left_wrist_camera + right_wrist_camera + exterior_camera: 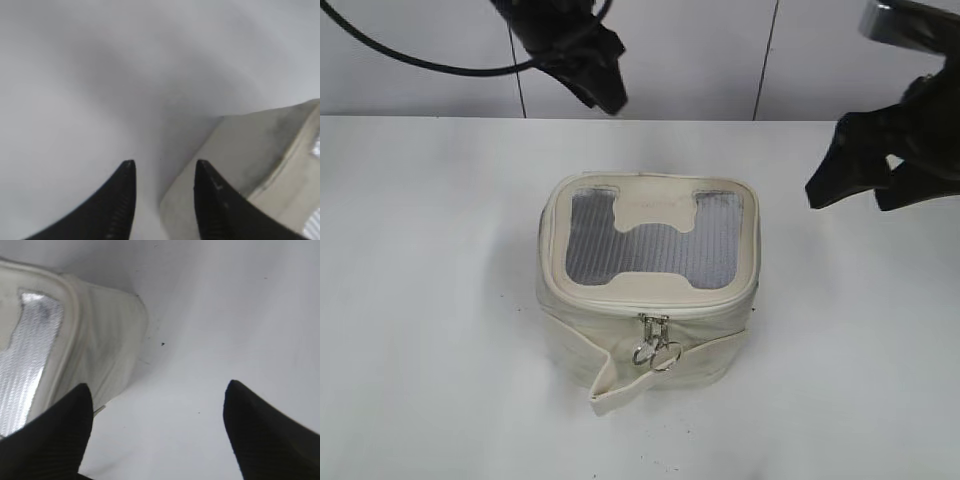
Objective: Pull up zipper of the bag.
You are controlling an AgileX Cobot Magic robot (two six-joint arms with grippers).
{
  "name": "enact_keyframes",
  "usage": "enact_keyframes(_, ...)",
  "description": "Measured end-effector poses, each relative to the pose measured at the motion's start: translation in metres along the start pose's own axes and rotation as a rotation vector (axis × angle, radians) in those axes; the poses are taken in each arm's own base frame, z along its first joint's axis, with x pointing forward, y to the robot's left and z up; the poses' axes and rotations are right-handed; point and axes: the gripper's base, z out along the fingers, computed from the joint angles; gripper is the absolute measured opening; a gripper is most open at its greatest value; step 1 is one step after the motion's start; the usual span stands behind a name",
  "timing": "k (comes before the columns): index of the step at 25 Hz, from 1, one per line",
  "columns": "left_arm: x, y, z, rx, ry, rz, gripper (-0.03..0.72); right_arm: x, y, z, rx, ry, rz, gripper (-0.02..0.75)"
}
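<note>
Bare counter (430, 300) is lying open all round the bag (650, 300); both arms are hanging clear above, with nothing crowding the front-facing zipper (653, 345) pulls.

Exterior view looks down at a slant from the near side. Both wrist views look down close over the table (420, 300); all share the bag (648, 290).

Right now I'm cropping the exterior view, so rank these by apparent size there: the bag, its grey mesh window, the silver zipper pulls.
1. bag
2. grey mesh window
3. silver zipper pulls

Clear gaps; the window and pulls are parts of the bag.
</note>
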Motion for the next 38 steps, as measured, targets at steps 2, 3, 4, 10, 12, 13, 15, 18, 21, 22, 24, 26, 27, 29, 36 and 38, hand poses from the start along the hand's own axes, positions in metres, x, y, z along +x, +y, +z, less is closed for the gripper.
enact_keyframes(2, 0.006, 0.016, -0.017, -0.079, 0.012, -0.066, 0.306, -0.002, -0.017, -0.005, 0.025, -0.017, 0.055, 0.628)
enact_keyframes(3, 0.009, 0.024, -0.027, -0.125, 0.014, -0.109, 0.306, -0.003, -0.025, -0.007, 0.036, -0.028, 0.080, 0.627)
enact_keyframes(4, 0.013, 0.034, -0.036, -0.174, 0.016, -0.141, 0.306, -0.004, -0.031, -0.008, 0.048, -0.043, 0.096, 0.626)
enact_keyframes(10, 0.042, 0.083, -0.103, -0.406, -0.032, -0.370, 0.306, -0.007, -0.050, -0.013, 0.132, -0.087, 0.111, 0.611)
enact_keyframes(12, 0.051, 0.090, -0.129, -0.459, -0.070, -0.426, 0.306, -0.006, -0.054, -0.014, 0.175, -0.078, 0.123, 0.606)
enact_keyframes(13, 0.055, 0.092, -0.142, -0.480, -0.090, -0.449, 0.306, -0.005, -0.056, -0.014, 0.193, -0.072, 0.128, 0.606)
enact_keyframes(15, 0.065, 0.092, -0.171, -0.523, -0.139, -0.488, 0.306, -0.002, -0.059, -0.015, 0.229, -0.046, 0.133, 0.603)
enact_keyframes(18, 0.086, 0.084, -0.204, -0.575, -0.167, -0.532, 0.306, 0.003, -0.059, -0.019, 0.251, 0.002, 0.141, 0.595)
enact_keyframes(21, 0.109, 0.073, -0.217, -0.592, -0.151, -0.575, 0.306, 0.007, -0.056, -0.027, 0.252, 0.009, 0.142, 0.595)
enact_keyframes(22, 0.118, 0.066, -0.219, -0.593, -0.139, -0.586, 0.306, 0.008, -0.054, -0.033, 0.251, 0.002, 0.142, 0.594)
enact_keyframes(24, 0.135, 0.051, -0.220, -0.584, -0.116, -0.602, 0.306, 0.011, -0.050, -0.042, 0.250, -0.004, 0.147, 0.594)
enact_keyframes(26, 0.155, 0.032, -0.218, -0.566, -0.092, -0.623, 0.306, 0.017, -0.045, -0.054, 0.248, -0.006, 0.149, 0.593)
enact_keyframes(27, 0.167, 0.022, -0.218, -0.558, -0.080, -0.633, 0.306, 0.021, -0.043, -0.059, 0.247, -0.011, 0.149, 0.594)
enact_keyframes(29, 0.189, 0.001, -0.218, -0.553, -0.072, -0.644, 0.306, 0.031, -0.038, -0.070, 0.246, -0.034, 0.143, 0.594)
enact_keyframes(36, 0.277, -0.076, -0.213, -0.587, -0.173, -0.621, 0.306, 0.080, -0.026, -0.097, 0.262, -0.110, 0.117, 0.592)
enact_keyframes(38, 0.301, -0.098, -0.213, -0.616, -0.262, -0.603, 0.306, 0.097, -0.024, -0.103, 0.276, -0.135, 0.103, 0.592)
